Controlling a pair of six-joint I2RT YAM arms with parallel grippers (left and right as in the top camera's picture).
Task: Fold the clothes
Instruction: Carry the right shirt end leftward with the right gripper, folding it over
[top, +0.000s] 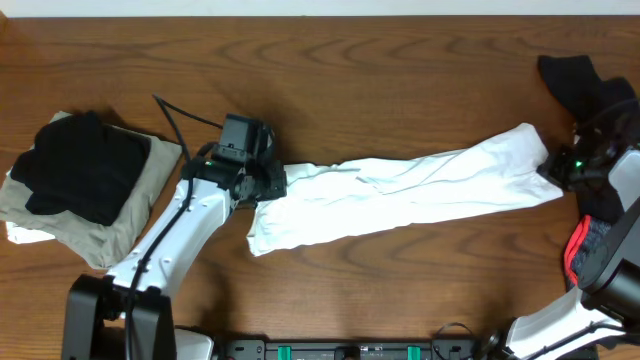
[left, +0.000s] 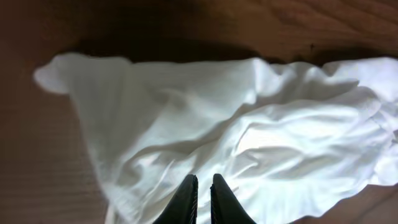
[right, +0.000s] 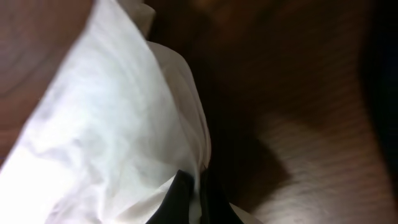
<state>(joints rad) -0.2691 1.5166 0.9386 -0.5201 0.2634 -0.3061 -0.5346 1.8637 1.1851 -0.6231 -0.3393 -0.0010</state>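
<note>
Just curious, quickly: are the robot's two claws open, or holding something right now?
Left gripper: slightly open and empty, over the white T-shirt.
Right gripper: shut on the T-shirt's other end.

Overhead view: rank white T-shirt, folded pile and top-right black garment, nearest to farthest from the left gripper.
1. white T-shirt, under the left gripper.
2. folded pile, at far left.
3. black garment, far right corner.

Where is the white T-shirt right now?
Overhead view, centre: the white T-shirt stretches from the left gripper to the right gripper, only the right one shut on it.
</note>
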